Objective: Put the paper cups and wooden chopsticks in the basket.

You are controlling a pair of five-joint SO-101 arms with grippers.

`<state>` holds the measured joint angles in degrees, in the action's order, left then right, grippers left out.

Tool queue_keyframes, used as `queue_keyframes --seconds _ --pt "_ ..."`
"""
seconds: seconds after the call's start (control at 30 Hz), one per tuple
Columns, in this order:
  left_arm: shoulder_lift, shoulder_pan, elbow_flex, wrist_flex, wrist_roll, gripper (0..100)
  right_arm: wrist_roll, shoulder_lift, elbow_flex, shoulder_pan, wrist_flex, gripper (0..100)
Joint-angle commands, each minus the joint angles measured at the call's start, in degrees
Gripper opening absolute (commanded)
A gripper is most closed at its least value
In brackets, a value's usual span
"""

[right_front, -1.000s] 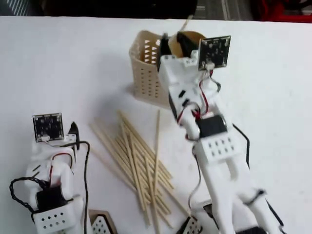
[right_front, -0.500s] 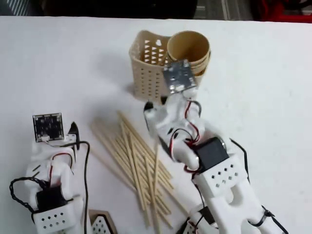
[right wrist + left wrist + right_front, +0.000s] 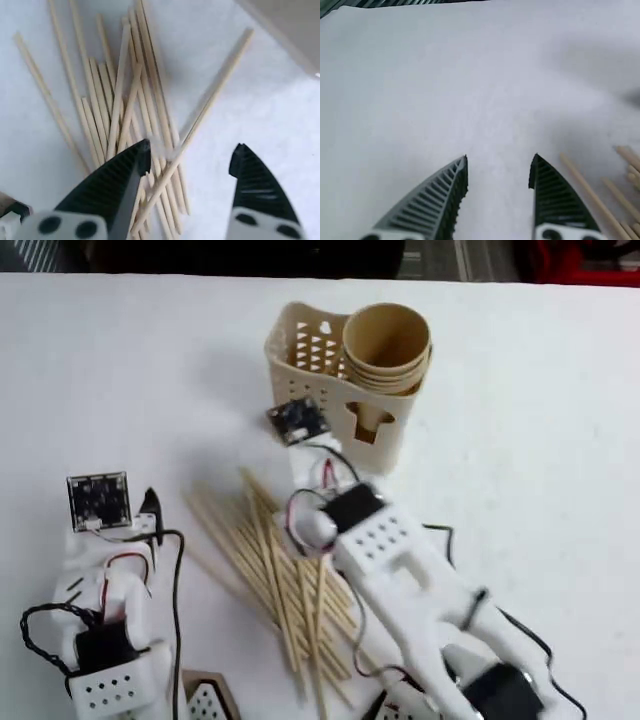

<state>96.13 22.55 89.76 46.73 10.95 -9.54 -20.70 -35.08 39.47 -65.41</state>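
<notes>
Paper cups (image 3: 386,340) are nested as one stack in the 3 o'clock end of the perforated basket (image 3: 300,390), which stands near 12 o'clock on the white table (image 3: 120,360). I judge the cup half of the task done. The wooden chopsticks (image 3: 285,560) lie loose in a crossed pile toward 6 o'clock, except for at least one in the basket. The right gripper (image 3: 192,147) is spread wide and empty above the pile, straddling one stick (image 3: 210,105) that lies slantwise across the others. The left gripper (image 3: 500,157) is also released and empty over bare table at about 8 o'clock, with a few stick ends (image 3: 590,190) just beside it. Risks as I see them: the sticks are thin, round and overlapped, so closing here may catch a ragged bundle or pinch just the slanted one off-centre. It would then swing and slip out on the lift. Coming down too low could jam the fingertips on the table and scatter the pile. The basket looks light, so a long stick striking its rim or the cup stack could tip it or push the cups out.
</notes>
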Motion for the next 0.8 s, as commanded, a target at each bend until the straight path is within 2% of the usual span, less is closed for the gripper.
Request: queue_keyframes --seconds 0.0,0.77 --pt "0.7 0.1 -0.2 -1.4 -0.3 21 -2.4 4.3 4.2 1.7 -0.1 28.4" --pt "0.7 0.1 -0.2 -1.4 -0.3 21 -2.4 24.9 12.5 4.3 2.2 28.3"
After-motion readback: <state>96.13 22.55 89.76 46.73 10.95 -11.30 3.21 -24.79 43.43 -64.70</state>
